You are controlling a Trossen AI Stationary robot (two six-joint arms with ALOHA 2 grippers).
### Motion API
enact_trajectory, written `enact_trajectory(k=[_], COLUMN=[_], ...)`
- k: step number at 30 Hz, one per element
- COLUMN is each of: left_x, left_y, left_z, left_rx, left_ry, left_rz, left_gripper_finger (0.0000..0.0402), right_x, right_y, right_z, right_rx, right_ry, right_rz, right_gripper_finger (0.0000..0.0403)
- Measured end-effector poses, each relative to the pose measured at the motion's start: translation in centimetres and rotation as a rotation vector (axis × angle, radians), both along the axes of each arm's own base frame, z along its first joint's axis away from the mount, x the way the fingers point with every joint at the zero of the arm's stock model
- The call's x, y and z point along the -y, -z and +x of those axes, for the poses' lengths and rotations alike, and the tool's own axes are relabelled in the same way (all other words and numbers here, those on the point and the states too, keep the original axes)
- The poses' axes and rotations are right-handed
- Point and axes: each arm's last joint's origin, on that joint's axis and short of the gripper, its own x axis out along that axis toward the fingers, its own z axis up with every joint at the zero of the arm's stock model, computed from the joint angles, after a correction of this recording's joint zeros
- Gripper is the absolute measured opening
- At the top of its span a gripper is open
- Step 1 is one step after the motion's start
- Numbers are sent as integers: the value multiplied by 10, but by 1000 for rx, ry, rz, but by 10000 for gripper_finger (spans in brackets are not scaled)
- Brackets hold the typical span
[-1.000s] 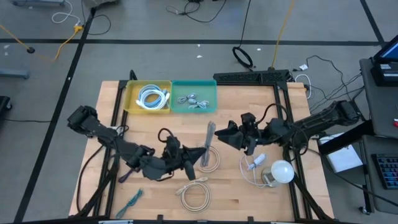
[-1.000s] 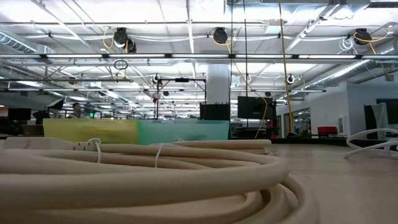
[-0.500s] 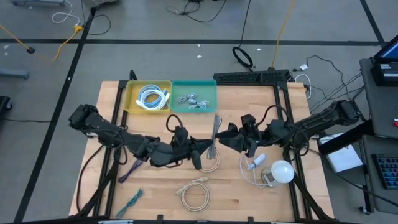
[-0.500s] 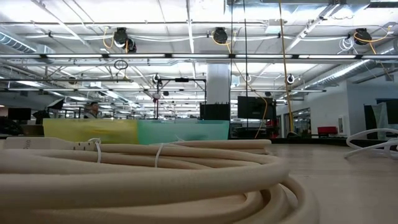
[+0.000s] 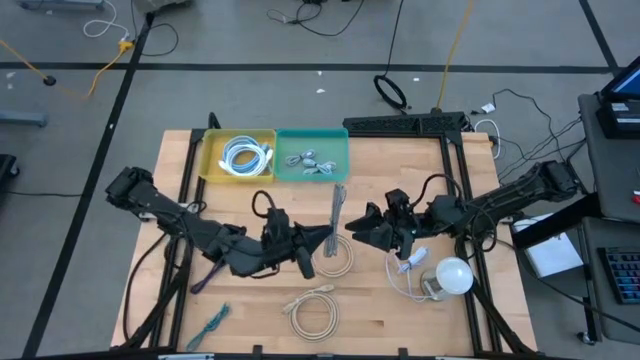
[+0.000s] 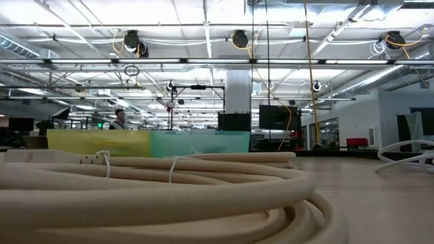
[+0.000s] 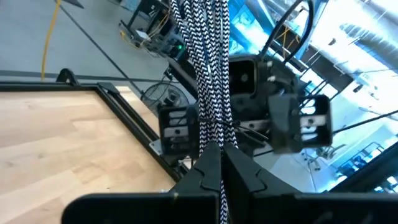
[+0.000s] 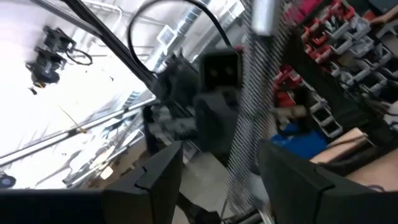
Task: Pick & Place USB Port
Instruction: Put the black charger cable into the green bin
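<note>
A bundle of black-and-white braided cable [image 5: 338, 208] with a silver plug [image 8: 264, 15] at one end is the thing at work. My left gripper [image 5: 322, 240] reaches in from the table's left and is shut on it near the table's middle. My right gripper [image 5: 358, 228] comes from the right and is open. Its two fingers stand just short of the cable [image 8: 256, 106] without touching it. At the far edge sit a yellow bin [image 5: 212, 160] with a white coiled cable and a teal bin [image 5: 345, 150] with small grey parts. My left gripper pinches the braided bundle [image 7: 211, 134] between its two shut fingers [image 7: 198, 177], coming level from the table's left. The bundle sticks out past the fingers toward the far edge and runs in front of the right gripper. Whether its near end touches the table is hidden.
Two beige cable coils lie near the middle [image 5: 340, 258] and at the near edge [image 5: 315, 312]; the near one fills the low view [image 6: 169, 196]. A white round lamp-like object [image 5: 452, 273] and a white adapter [image 5: 410, 262] lie on the right. Purple [image 5: 205, 275] and teal [image 5: 212, 322] items lie near left.
My left gripper has carried the braided bundle toward the table's right and far side, then drawn back a little to the left. The bundle has risen a little and stands just short of the right gripper's fingers. My right gripper has shifted slightly toward the near edge.
</note>
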Motion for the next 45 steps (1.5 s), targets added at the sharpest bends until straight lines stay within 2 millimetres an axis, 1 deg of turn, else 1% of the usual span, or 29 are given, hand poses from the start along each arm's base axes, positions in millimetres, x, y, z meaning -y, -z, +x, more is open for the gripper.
enact_trajectory(k=[7, 16, 21, 25, 29, 31, 33, 35, 38, 39, 42, 45], left_x=[7, 9, 14, 14, 9, 6, 5, 5, 4, 4, 3, 0], left_y=[-1, -1, 17, 30, 30, 26, 23, 20, 19, 19, 18, 7], left_z=[-3, -2, 14, 28, 35, 36, 36, 36, 37, 37, 37, 28], left_rx=[11, 22, 22, 15, 14, 20, 22, 20, 19, 18, 8, -8], left_ry=[30, 92, 130, 143, 129, 119, 118, 117, 115, 116, 149, 250], left_rz=[-18, -52, -80, -95, -83, -68, -50, -45, -41, -40, -19, 3], left_gripper_finger=[0, 0, 0, 0, 0, 0, 0, 0, 0, 0, 6, 21], right_x=[0, 0, 1, 1, 1, 1, 1, 0, -1, -2, -2, 2], right_y=[0, 3, 3, 3, 4, 4, 5, 5, 5, 5, 5, 4], right_z=[0, 1, 1, 1, 1, 1, 2, 1, 1, 1, 1, 1], right_rx=[-3, -30, -32, -32, -40, -48, -55, -56, -53, -51, -54, -57], right_ry=[4, 10, 34, 36, 30, 26, 20, -1, -10, -8, -10, -12], right_rz=[-3, -10, -4, -6, 6, 10, 16, 16, 13, 6, 6, 15], right_gripper_finger=[197, 197, 196, 196, 191, 174, 145, 108, 40, 24, 21, 21])
